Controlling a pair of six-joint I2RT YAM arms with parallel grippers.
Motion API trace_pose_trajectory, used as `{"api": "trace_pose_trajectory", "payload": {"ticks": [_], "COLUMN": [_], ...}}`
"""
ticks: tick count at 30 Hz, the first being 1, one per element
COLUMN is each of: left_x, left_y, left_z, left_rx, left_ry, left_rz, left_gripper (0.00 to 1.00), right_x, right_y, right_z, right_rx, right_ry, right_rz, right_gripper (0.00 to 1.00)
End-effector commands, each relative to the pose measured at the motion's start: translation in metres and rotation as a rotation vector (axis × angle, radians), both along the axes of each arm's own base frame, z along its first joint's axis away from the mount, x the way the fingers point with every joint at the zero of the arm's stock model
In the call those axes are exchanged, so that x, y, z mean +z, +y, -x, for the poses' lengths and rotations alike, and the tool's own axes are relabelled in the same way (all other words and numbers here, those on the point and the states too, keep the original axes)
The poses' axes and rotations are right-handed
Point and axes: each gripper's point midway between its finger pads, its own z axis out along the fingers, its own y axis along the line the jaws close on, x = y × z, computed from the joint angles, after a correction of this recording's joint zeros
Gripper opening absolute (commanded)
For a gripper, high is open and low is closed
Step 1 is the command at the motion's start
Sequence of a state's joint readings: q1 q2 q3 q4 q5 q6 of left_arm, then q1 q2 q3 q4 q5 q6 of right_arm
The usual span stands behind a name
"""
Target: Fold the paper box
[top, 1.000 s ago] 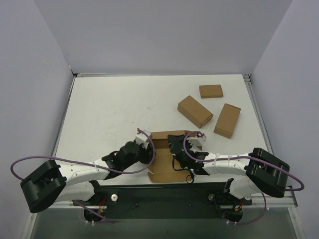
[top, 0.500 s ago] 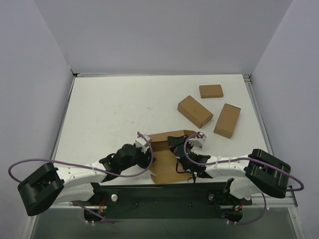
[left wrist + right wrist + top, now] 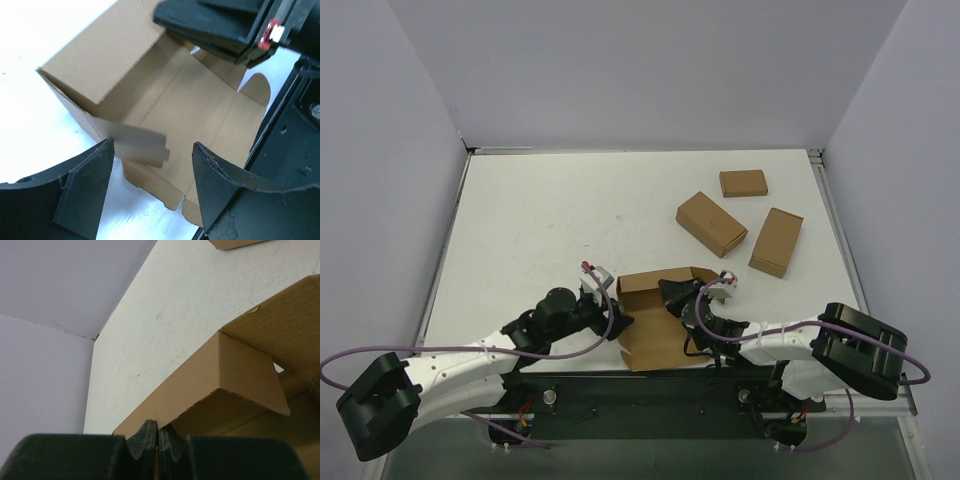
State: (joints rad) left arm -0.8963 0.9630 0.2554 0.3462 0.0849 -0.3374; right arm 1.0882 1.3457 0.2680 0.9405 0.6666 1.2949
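Down at the near edge of the table (image 3: 540, 220), left gripper (image 3: 152, 152) sits wide open, straddling a loose side flap (image 3: 132, 145) of the paper box (image 3: 660, 330), backing away from it to the left. Box is half-formed, one wall (image 3: 100, 65) standing. Right gripper (image 3: 158, 432) is clamped closed against that raised wall, likely steadying it; can't tell if cardboard's pinched.

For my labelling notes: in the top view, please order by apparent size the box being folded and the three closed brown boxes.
Largest: paper box, partly covered.
Next: left closed box and right closed box, too alike to rank.
Smallest: far closed box.
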Motion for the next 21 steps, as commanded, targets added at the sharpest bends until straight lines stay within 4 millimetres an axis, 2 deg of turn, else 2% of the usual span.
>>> {"api": "trace_pose_trajectory", "payload": {"ticks": [1, 9, 16, 19, 21], "left_x": [0.013, 0.004, 0.013, 0.023, 0.036], "left_y": [0.011, 0.048, 0.049, 0.042, 0.039], "left_z": [-0.006, -0.020, -0.018, -0.011, -0.009], "left_rx": [0.042, 0.232, 0.238, 0.186, 0.168], "left_ry": [-0.037, -0.057, -0.088, -0.104, -0.126], "left_rz": [0.027, 0.002, 0.077, 0.146, 0.197], "left_gripper": [0.73, 0.71, 0.71, 0.73, 0.73], "right_x": [-0.006, -0.006, -0.007, -0.006, -0.006], "right_y": [-0.009, -0.014, -0.013, -0.013, -0.012], "right_z": [0.005, 0.006, 0.007, 0.007, 0.007], "right_rx": [0.014, 0.008, 0.014, 0.015, 0.017], "right_ry": [-0.014, -0.019, -0.019, -0.020, -0.019], "right_rz": [0.073, 0.083, 0.080, 0.077, 0.084], "right_gripper": [0.00, 0.00, 0.00, 0.00, 0.00]}}
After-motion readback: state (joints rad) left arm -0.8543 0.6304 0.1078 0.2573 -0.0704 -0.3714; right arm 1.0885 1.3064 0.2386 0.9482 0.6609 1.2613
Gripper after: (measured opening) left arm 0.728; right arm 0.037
